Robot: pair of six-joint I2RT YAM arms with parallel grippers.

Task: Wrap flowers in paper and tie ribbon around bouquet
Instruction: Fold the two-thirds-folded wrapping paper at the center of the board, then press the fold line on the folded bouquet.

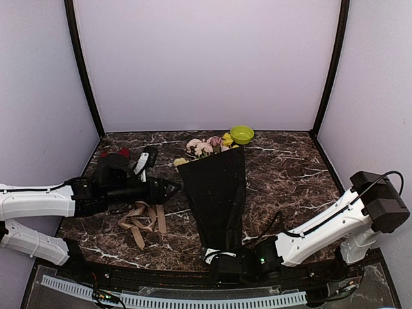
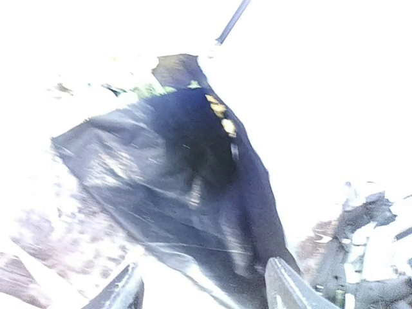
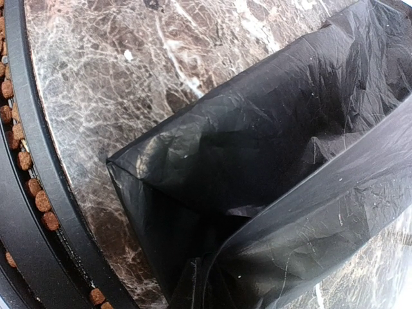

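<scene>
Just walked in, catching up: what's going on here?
The flowers already lie rolled in the black paper, heads poking out at the far end. The right hand is shut at the cone's narrow near end, apparently pinching it. The left hand hovers open at its left edge. The ribbon lies loose left of it.

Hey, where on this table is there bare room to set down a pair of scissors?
Best spot: the marble tabletop is bare right of the bouquet, bordered by the green bowl behind and the right arm in front. The left side is crowded: the left arm, the ribbon in front of it, and small items behind it.
</scene>
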